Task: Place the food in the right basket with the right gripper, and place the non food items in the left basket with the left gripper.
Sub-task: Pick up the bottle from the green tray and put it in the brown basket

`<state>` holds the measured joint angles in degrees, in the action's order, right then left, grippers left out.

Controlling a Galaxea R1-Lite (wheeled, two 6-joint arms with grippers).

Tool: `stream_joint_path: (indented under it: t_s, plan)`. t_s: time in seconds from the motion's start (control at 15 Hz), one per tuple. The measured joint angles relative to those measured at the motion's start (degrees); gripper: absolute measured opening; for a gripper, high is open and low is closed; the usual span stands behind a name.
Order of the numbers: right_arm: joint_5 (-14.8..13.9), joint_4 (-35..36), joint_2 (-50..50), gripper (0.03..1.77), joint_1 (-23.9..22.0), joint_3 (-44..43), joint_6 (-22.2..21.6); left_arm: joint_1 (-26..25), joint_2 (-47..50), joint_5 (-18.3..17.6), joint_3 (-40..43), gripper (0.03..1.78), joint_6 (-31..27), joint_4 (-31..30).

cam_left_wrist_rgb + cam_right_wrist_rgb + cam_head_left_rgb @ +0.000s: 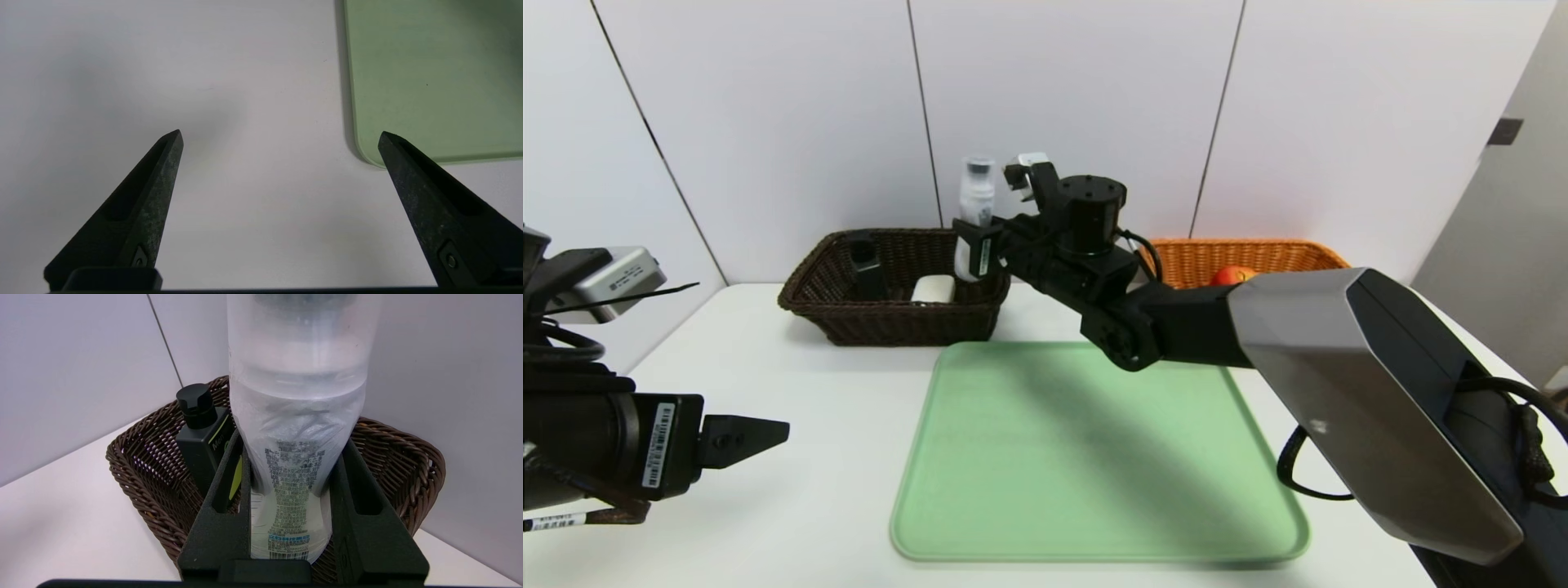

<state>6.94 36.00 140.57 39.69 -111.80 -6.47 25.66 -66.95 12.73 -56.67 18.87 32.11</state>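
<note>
In the dark basket (890, 320), bottle (869, 273) and soap (934, 289)

On the black pump bottle (206, 445) in the dark brown basket (143, 506), near its rim, you can read "Men" beside a yellow-green line. Your clear-capped bottle (298, 457), above that same basket, carries a block of small Chinese print, mostly too fine to make out; near its foot you can read the blue line "立白科技集团", and under it a web address beginning "www." and ending "com.cn", just above a barcode.
</note>
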Motion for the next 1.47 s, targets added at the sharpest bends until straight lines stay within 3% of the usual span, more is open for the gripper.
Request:
stream_joint_path:
  t_s: [0.67, 1.07, 1.27, 1.47]
  plan:
    - [1.0, 4.4, 3.0, 0.53, 0.7, 0.0, 0.1, 0.0, 0.4, 0.0, 2.0, 1.69, 0.6, -0.2]
    - [2.6, 4.4, 4.2, 0.53, 0.1, -0.1, 2.5, 0.0, 0.4, 0.0, 1.9, 1.69, 0.6, -0.7]
    - [2.6, 4.6, 4.4, 0.91, -0.3, -0.1, 2.6, 0.0, 0.3, -0.1, 2.0, 1.69, 0.5, -1.0]
    - [2.3, 5.3, 4.4, 1.17, -0.3, -0.1, 2.5, 0.0, 0.2, 0.0, 1.9, 1.69, 0.4, -1.0]
